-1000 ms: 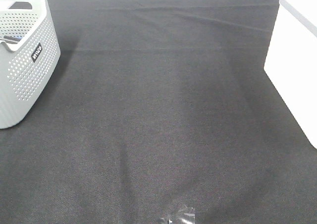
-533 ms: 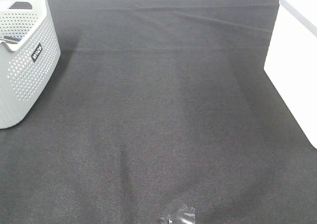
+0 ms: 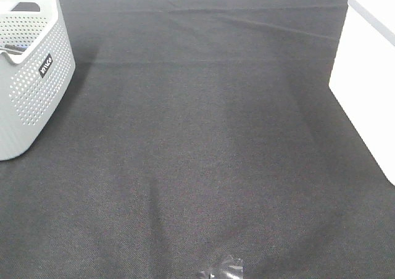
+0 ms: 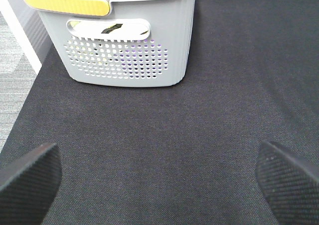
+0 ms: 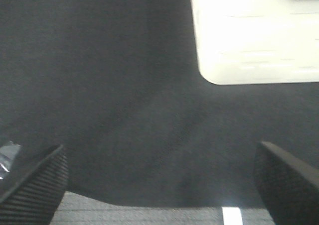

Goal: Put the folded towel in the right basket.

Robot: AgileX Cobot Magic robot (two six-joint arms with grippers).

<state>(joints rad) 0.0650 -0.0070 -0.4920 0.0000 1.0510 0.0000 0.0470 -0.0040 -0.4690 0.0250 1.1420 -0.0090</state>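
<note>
No movement; perforated grey basket (image 3: 31, 75).

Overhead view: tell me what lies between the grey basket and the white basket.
Only bare black cloth. In the exterior high view, nothing sits between the grey basket at left and the white basket at right; no towel shows there.

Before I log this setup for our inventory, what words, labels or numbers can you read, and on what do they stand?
One small black label with white letters on the side of the grey perforated plastic basket: too small and tilted to read.
White plastic basket: no text visible.
Black fabric table cover: no text visible.
</note>
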